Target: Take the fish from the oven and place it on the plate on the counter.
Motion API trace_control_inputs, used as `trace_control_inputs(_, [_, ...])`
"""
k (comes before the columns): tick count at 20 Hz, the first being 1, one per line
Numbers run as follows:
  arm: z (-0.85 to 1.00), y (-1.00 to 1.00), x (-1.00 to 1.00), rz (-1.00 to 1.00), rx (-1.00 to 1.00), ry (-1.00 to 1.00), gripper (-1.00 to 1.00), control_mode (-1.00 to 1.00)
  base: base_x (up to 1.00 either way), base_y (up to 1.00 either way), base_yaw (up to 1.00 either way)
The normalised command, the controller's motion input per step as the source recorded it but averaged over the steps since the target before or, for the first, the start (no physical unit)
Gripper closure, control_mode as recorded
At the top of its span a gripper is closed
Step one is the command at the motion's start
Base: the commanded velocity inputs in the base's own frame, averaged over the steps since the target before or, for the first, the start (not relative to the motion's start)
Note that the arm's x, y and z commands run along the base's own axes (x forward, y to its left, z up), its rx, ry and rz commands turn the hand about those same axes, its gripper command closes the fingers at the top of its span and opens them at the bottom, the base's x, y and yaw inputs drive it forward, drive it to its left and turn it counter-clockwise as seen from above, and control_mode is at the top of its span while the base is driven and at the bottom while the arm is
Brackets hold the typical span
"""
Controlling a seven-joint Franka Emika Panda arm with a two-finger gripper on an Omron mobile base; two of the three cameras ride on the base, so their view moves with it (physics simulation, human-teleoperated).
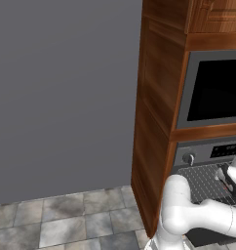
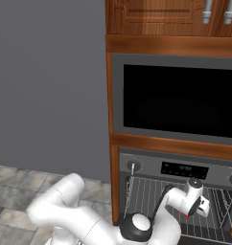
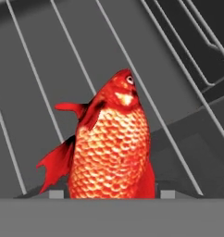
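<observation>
The orange-red fish [image 3: 111, 148] lies on the wire rack [image 3: 35, 83] inside the open oven [image 2: 151, 165], its head pointing away from the hand. My gripper [image 3: 111, 194] reaches into the oven and straddles the fish's rear body. Its fingertips [image 3: 56, 194] stand close on either side, with slim gaps still showing. In the right base view the gripper [image 2: 187, 214] hangs low over the rack [image 2: 146, 196], and a speck of red fish [image 2: 186, 217] shows beneath it. The plate and the counter are out of view.
A black-windowed microwave [image 2: 180, 100] sits above the oven in a tall wooden cabinet [image 1: 154, 122]. The oven's round knob [image 2: 133, 167] and display strip [image 2: 184, 169] are just above the arm. A grey wall and tiled floor [image 1: 66, 215] lie to the left.
</observation>
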Motion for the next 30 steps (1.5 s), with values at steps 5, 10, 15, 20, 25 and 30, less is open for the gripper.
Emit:
trace_control_inputs(5, [-0.11,0.0,-0.11,-0.02,0.01,0.0,1.0,-1.0,0.0,0.0,0.0])
trace_control_inputs(10, [-0.02,0.0,-0.15,-0.01,0.0,0.0,1.0,-1.0,0.0,0.0,0.0])
trace_control_inputs(15, [0.18,0.07,-0.34,0.0,0.0,-0.03,1.0,-1.0,0.0,0.0,0.0])
trace_control_inputs(20, [0.31,0.05,-0.44,0.0,0.01,-0.08,1.0,-1.0,0.0,0.0,0.0])
trace_control_inputs(25, [0.59,0.29,-0.58,0.0,0.0,-0.12,1.0,-1.0,0.0,0.0,0.0])
trace_control_inputs(30, [0.83,0.49,-0.71,0.01,0.0,-0.15,1.0,-1.0,0.0,0.0,0.0])
